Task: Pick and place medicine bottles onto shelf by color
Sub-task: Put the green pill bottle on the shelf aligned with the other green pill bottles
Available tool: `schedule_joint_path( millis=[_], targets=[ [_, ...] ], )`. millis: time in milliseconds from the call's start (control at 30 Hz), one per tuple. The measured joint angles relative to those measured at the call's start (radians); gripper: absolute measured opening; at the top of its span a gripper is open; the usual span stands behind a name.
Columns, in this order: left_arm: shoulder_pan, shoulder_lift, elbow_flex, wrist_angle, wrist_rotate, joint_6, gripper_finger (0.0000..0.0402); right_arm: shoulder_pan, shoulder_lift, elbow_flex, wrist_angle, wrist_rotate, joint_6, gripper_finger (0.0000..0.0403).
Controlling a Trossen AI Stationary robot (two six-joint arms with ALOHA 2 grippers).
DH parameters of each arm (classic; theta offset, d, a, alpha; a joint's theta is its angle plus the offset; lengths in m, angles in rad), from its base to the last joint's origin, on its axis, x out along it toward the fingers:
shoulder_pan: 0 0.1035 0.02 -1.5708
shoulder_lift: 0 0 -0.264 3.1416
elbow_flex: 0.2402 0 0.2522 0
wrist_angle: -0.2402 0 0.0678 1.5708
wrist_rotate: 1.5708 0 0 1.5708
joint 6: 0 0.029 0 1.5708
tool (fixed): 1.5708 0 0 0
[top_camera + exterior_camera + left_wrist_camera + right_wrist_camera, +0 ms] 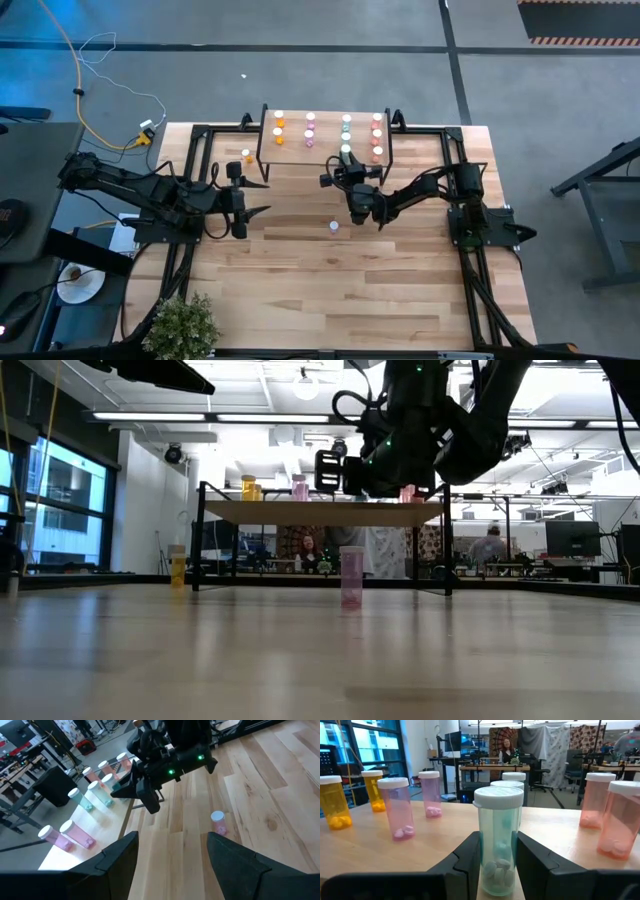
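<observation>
My right gripper (497, 865) is clamped on a teal-green white-capped medicine bottle (498, 840), upright at the front edge of the small light-wood shelf (325, 150). My left gripper (172, 857) waits spread apart over the table; a pink bottle (334, 226) stands loose nearby.

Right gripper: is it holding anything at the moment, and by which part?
The right gripper holds a teal-green, white-capped medicine bottle by its lower body, one finger on each side, cap clear above, over the light-wood shelf.
</observation>
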Motion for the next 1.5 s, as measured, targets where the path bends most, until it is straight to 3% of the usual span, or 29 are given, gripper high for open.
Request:
schedule_joint_path(
  millis=[333,1000,1500],
  targets=[
    [0.000,0.000,0.000,0.000,0.000,-0.002,0.0225,-0.028,0.000,0.000,-0.022,-0.065,0.063,0.0094],
    [0.000,0.000,0.000,0.000,0.001,-0.002,0.0225,-0.039,-0.001,0.000,-0.056,-0.045,0.060,0.0096],
    [0.000,0.000,0.000,0.000,0.001,-0.002,0.0225,-0.037,-0.001,0.000,-0.058,-0.045,0.062,0.0157]
  ],
)
